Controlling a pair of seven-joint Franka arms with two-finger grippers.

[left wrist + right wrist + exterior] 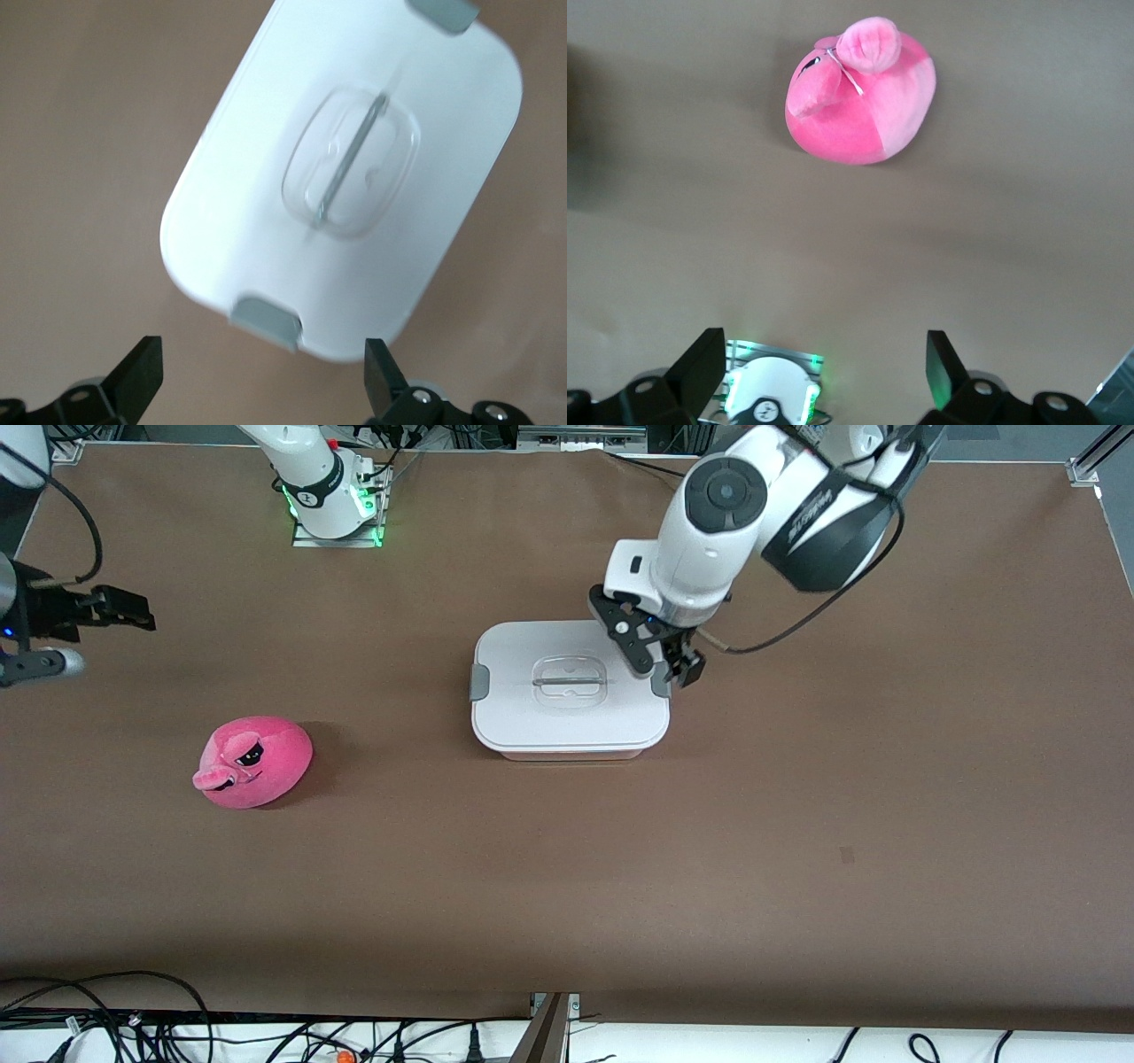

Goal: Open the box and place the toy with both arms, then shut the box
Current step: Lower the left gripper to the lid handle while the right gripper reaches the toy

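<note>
The box (567, 717) stands mid-table with its white lid (567, 646) on, a clear recessed handle (571, 682) and grey clips at both ends (479, 682). My left gripper (664, 662) is open and empty, high above the clip at the left arm's end of the box. The left wrist view shows the lid (266, 204), the handle (350, 164) and that clip (266, 320) between my open left gripper (261, 381). The pink toy (252, 762) lies toward the right arm's end. My right gripper (133, 611) is open and empty. In the right wrist view the toy (859, 97) lies apart from the gripper (824, 372).
The right arm's base (332, 505), lit green, stands at the table's back edge and also shows in the right wrist view (771, 394). Brown table surface (620, 868) stretches toward the front camera. Cables (133, 1019) lie past the front edge.
</note>
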